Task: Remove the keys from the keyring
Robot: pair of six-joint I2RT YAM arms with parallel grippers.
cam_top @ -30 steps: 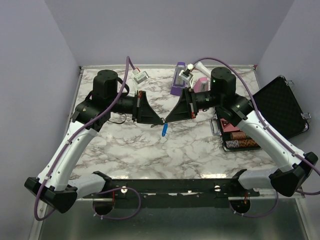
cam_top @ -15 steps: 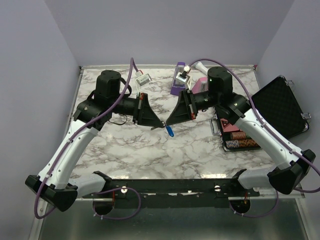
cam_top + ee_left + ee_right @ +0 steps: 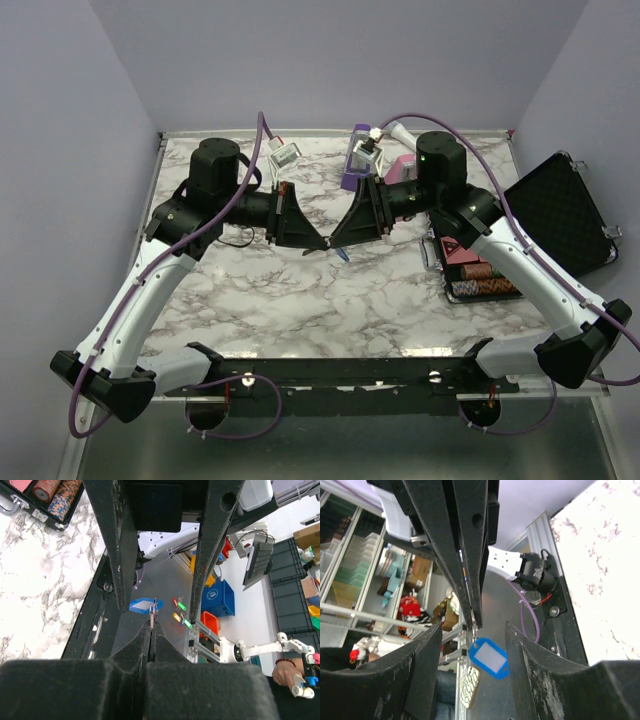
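The keys (image 3: 490,658) are a blue oval tag with a white label and a pale patterned metal piece (image 3: 470,687), hanging from a thin keyring (image 3: 476,629). Above the table's middle, my left gripper (image 3: 322,247) is shut on the keyring (image 3: 151,614), and the blue tag (image 3: 142,605) dangles just past its tips. My right gripper (image 3: 474,626) faces it tip to tip, open. Its fingers (image 3: 427,670) stand either side of the ring and tag without touching them. From above, the tag (image 3: 342,256) shows as a small blue speck under the meeting tips of both grippers.
A purple metronome (image 3: 356,160) and a pink one (image 3: 403,168) stand at the back behind the right arm. A small white camera (image 3: 283,154) sits on my left arm. An open black case (image 3: 560,210) with poker chips (image 3: 478,280) lies at the right.
My right gripper has gone from shut to open, letting go at the ring. The blue tag swung slightly right and up. The left gripper stays shut in place.
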